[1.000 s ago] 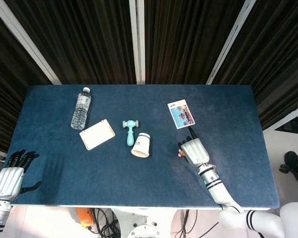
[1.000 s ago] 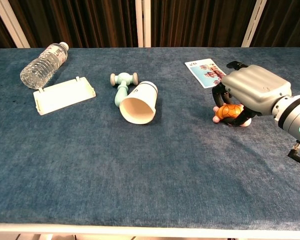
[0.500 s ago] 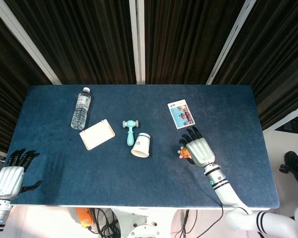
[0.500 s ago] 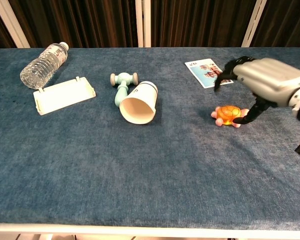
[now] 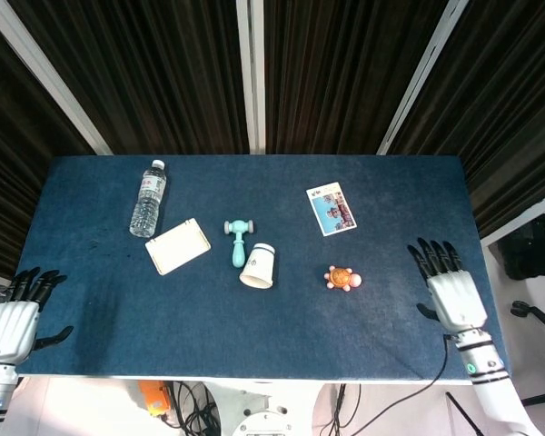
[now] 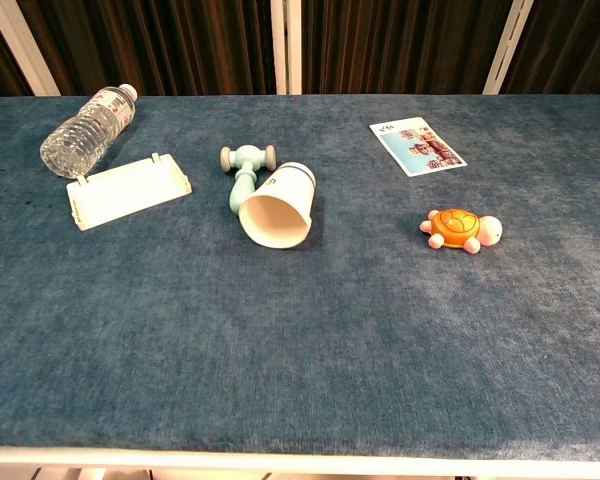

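The right hand (image 5: 453, 292) lies flat over the table's right edge in the head view, its fingers spread apart and holding nothing; the chest view does not show it. The thing nearest to it is a small orange toy turtle (image 5: 341, 278), which sits on the blue table (image 5: 282, 345) at about nine o'clock from that hand, apart from it and touching nothing else. In the chest view the turtle (image 6: 458, 229) rests upright on its pale pink feet, head toward the right. At roughly twelve o'clock from the turtle lies a picture card (image 5: 331, 209), flat on the cloth and well apart from it. At about nine o'clock from the turtle a white paper cup (image 5: 258, 266) lies on its side, its open mouth facing the near edge in the chest view. A teal toy hammer (image 5: 238, 240) lies just beside the cup at its eleven o'clock, the handle end close to the cup's rim. Farther toward nine o'clock is a flat cream-coloured lid (image 5: 177, 246), and at its eleven o'clock a clear water bottle (image 5: 148, 199) lies on its side. The left hand (image 5: 14, 322) hangs off the table's near left corner, fingers apart and empty, well apart from every object.
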